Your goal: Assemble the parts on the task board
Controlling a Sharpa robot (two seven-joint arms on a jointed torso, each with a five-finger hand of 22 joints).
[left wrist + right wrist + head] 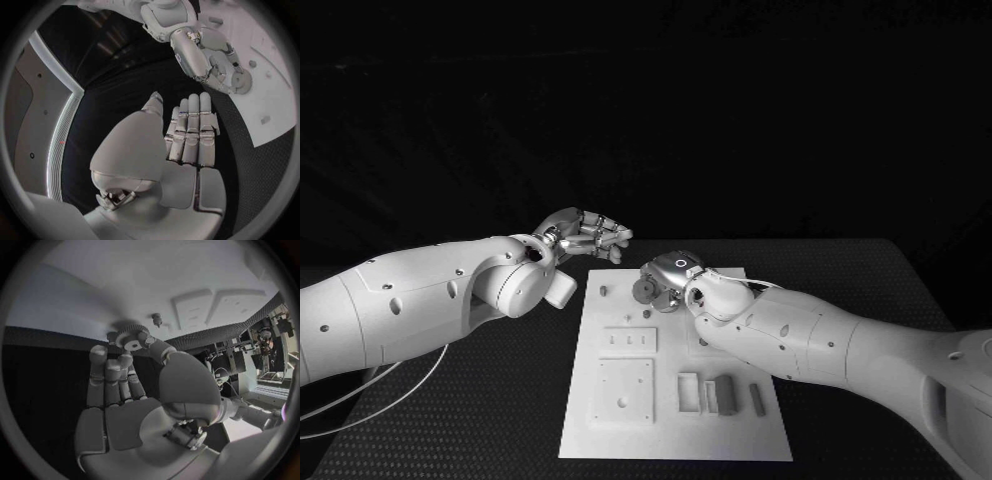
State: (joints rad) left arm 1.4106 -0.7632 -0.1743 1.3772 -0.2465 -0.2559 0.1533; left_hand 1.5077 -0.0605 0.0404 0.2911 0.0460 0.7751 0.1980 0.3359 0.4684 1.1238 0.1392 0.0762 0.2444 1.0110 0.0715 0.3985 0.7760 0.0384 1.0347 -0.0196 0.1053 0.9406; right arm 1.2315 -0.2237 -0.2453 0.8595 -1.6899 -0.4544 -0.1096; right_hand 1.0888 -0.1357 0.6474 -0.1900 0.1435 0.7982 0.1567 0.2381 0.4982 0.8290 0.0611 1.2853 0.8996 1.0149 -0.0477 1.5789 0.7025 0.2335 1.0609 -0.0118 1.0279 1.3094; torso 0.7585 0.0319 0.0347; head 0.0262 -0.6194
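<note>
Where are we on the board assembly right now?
Early stage, as far as I can tell. The right robot hand grips a round gear over the far end of the white board. The left robot hand hovers empty beside it. Several bars lie loose at the near end, not yet placed.

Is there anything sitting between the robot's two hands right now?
No. In the head view, between the left hand and the right hand, which grips a round gear, lies just bare table and the far corner of the task board.

A black table (862, 275) with a finely textured mat surface.
</note>
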